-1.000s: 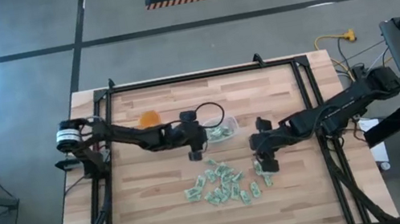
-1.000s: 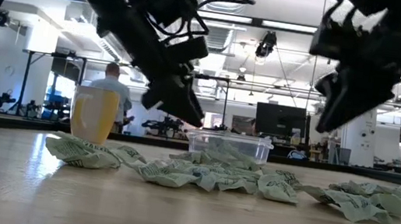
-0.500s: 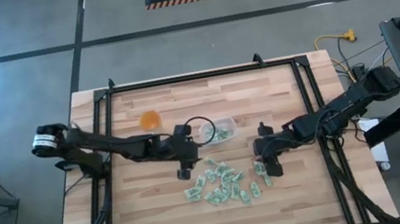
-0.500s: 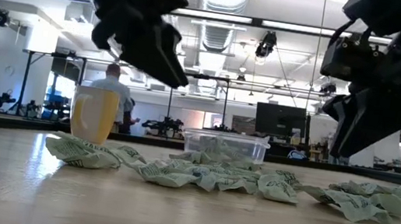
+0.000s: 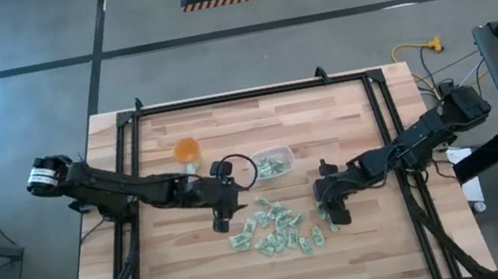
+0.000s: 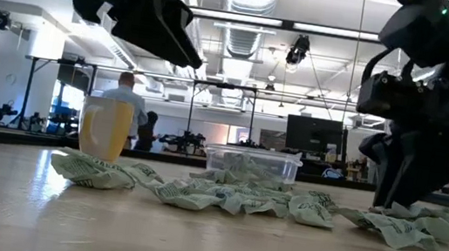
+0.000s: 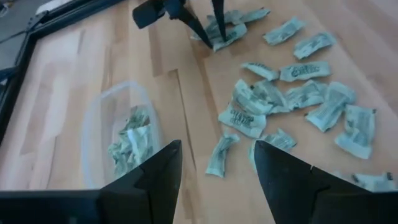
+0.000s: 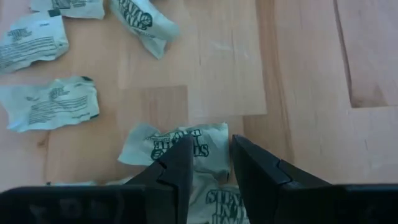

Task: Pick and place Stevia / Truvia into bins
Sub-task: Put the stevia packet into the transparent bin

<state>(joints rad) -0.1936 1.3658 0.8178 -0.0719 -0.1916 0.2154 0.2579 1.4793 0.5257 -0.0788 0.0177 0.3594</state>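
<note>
Stevia packets (image 5: 280,231): small, flat, crumpled paper, white with green print, scattered in loose cluster on wooden table (image 5: 346,113), front of centre. More packets lie inside clear tub (image 5: 273,162), just behind cluster. Tub: see-through, rectangular, rounded corners. Orange round object (image 5: 187,150) stands left of tub, apart. Right gripper (image 8: 208,163) low over cluster's right edge, fingers narrowly parted astride one packet, tips at it; grasp uncertain. Left gripper (image 7: 214,180) above table, left of the cluster, fingers spread, holding nothing.
</note>
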